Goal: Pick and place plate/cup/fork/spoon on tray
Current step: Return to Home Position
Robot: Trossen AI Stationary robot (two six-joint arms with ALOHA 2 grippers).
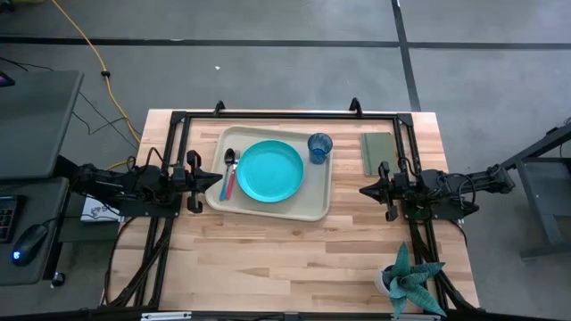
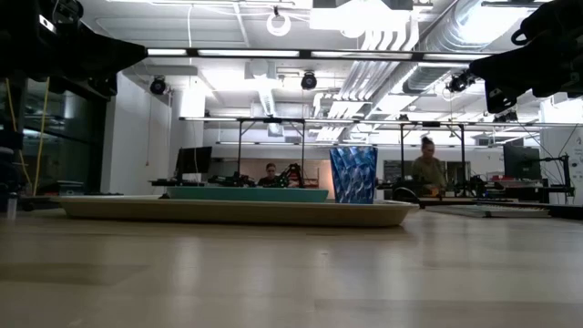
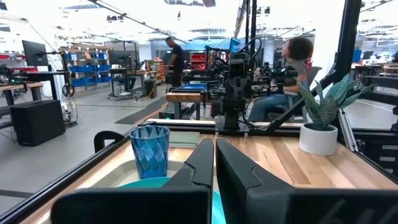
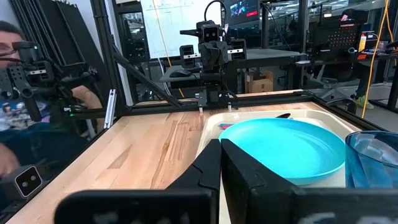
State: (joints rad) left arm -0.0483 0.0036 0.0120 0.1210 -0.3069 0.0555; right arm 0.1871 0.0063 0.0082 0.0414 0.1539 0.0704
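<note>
The beige tray [image 1: 314, 203] lies on the table's far middle. On it rest the turquoise plate [image 1: 269, 170], the dark-blue cup [image 1: 320, 146] upright at its far right corner, and at its left end the blue-handled spoon [image 1: 228, 169] with the red-handled fork [image 1: 233, 185] beside it. My left gripper [image 1: 219, 177] is shut and empty, above the tray's left rim. My right gripper [image 1: 361, 189] is shut and empty, just right of the tray. The plate [image 4: 286, 148] and cup [image 3: 150, 151] also show in the wrist views.
A grey-green pad [image 1: 378, 152] lies at the far right, beyond my right gripper. A potted plant [image 1: 408, 282] stands at the near right corner. A black frame [image 1: 285, 116] borders the table's far and side edges. The near half of the table is bare wood. People sit in the room behind.
</note>
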